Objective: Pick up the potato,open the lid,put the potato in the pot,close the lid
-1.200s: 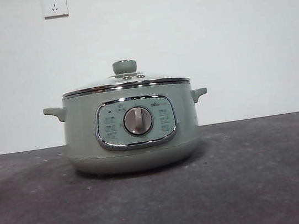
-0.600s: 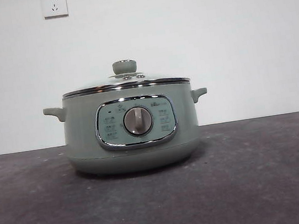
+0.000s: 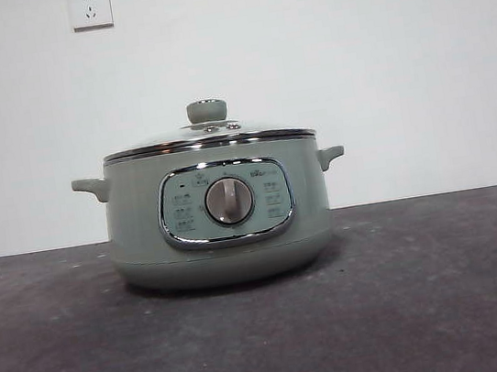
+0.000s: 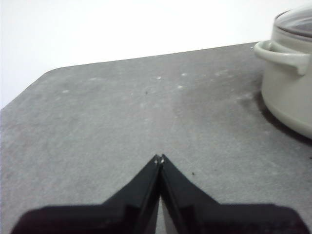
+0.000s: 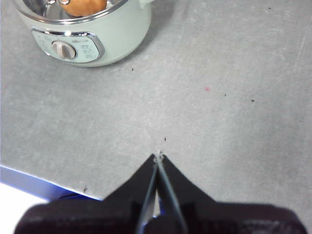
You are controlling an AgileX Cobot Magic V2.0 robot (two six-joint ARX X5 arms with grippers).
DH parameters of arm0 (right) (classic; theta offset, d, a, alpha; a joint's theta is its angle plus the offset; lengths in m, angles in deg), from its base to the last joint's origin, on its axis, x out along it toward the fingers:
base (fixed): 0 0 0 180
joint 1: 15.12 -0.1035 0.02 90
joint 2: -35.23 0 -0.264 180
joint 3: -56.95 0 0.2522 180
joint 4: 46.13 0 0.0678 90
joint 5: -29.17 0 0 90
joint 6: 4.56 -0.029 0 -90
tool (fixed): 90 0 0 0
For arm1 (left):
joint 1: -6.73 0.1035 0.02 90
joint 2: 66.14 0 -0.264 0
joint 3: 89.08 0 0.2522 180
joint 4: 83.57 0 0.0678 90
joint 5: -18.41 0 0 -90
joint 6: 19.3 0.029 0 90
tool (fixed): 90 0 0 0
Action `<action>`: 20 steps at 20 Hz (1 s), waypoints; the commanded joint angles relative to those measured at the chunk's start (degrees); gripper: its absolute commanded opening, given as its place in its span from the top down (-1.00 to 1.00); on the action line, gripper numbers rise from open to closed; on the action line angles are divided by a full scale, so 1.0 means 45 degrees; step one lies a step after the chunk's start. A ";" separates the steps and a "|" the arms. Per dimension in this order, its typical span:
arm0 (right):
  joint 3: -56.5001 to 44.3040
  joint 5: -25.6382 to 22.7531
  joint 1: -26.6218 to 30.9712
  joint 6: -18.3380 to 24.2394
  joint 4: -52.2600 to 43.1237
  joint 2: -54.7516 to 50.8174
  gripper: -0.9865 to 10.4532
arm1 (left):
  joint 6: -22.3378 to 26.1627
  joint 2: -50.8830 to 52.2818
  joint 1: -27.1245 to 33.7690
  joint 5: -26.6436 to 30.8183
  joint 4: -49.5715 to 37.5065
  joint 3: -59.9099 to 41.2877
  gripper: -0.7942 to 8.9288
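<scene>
Already, both of your grippers sit pinched shut on nothing: the left gripper (image 4: 159, 157) hangs over bare table (image 4: 122, 107) with the pot (image 4: 292, 83) off to one side, and the right gripper (image 5: 158, 155) hangs over the table edge with the pot well ahead of it. Look outward from the right one and you see the potato (image 5: 85, 6) through the glass, inside the pot. In the front view the lid (image 3: 209, 134) sits level on the rim. By my reading nothing is left to reach for; neither arm is near the pot.
</scene>
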 commanded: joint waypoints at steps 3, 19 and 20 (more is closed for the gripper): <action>-0.0097 -0.0010 -0.0010 -0.0107 0.0321 0.0005 0.82 | -0.0087 0.0034 0.0486 -0.0102 -0.0189 -0.0136 0.84; -0.0112 -0.0078 0.1044 0.0024 0.0321 -0.0010 0.82 | -0.0087 -0.0126 0.0505 -0.0102 -0.0185 -0.0136 0.84; -0.0126 -0.0102 0.1899 0.0738 0.0321 -0.0024 0.82 | -0.0087 -0.0126 0.0505 -0.0102 -0.0185 -0.0136 0.84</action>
